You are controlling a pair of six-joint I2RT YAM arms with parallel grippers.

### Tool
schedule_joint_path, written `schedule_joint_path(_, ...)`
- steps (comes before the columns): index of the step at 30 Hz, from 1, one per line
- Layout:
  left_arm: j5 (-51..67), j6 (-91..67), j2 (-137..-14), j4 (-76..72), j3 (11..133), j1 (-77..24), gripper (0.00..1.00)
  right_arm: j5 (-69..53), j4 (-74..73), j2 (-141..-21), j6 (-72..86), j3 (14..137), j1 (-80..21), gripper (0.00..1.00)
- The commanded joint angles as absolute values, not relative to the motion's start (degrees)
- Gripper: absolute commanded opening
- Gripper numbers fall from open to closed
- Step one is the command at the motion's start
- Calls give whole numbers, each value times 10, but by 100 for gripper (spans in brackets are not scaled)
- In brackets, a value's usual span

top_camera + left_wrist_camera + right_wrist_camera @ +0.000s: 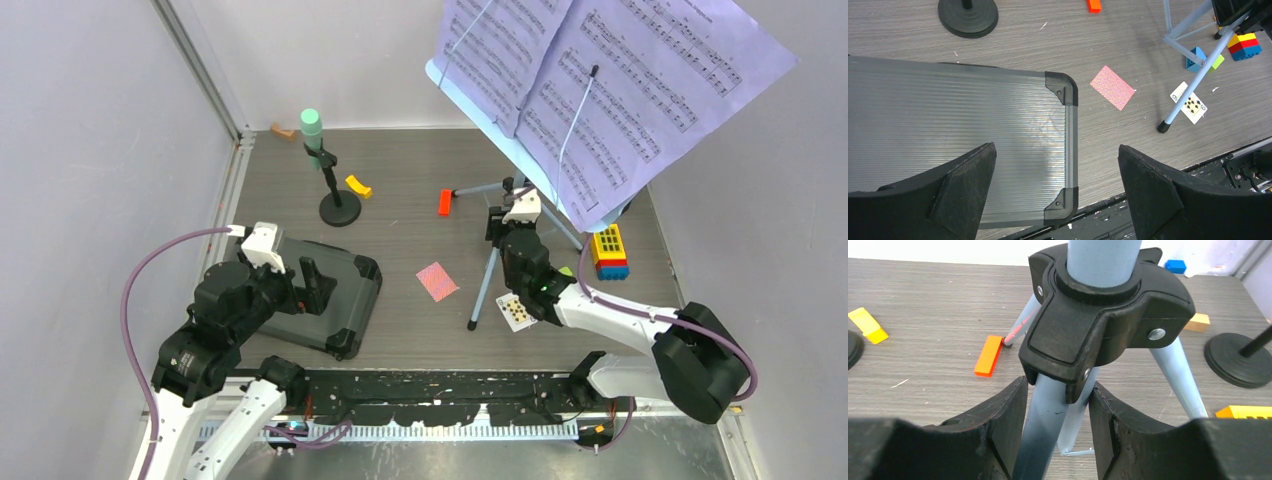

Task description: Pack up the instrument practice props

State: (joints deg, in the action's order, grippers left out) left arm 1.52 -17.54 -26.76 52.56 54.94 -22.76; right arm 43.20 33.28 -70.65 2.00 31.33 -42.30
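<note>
The tall music rack [462, 103], lilac pages [600, 90] on it, stands right of centre; the right gripper [1058, 415] pinches its tripod legs [1175, 372] just under the black hub [1098, 325]; I think it must lift slowly, because the rack looks top-heavy; the grey case [958, 145] at near left lies closed, contents hidden, below the spread left gripper [1055, 155].
</note>
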Motion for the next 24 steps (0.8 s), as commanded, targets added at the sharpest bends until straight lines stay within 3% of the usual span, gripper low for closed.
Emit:
schedule_joint_path(1,11,-172,-268,498,546,-228,95,293,327,-696,9,295,-423,13)
schedule_joint_path(10,11,-173,-268,498,547,-229,95,108,321,-693,8,283,-392,12)
schedule_joint_path(24,9,-173,-269,499,547,-229,95,-127,283,-788,-31,347,-363,7)
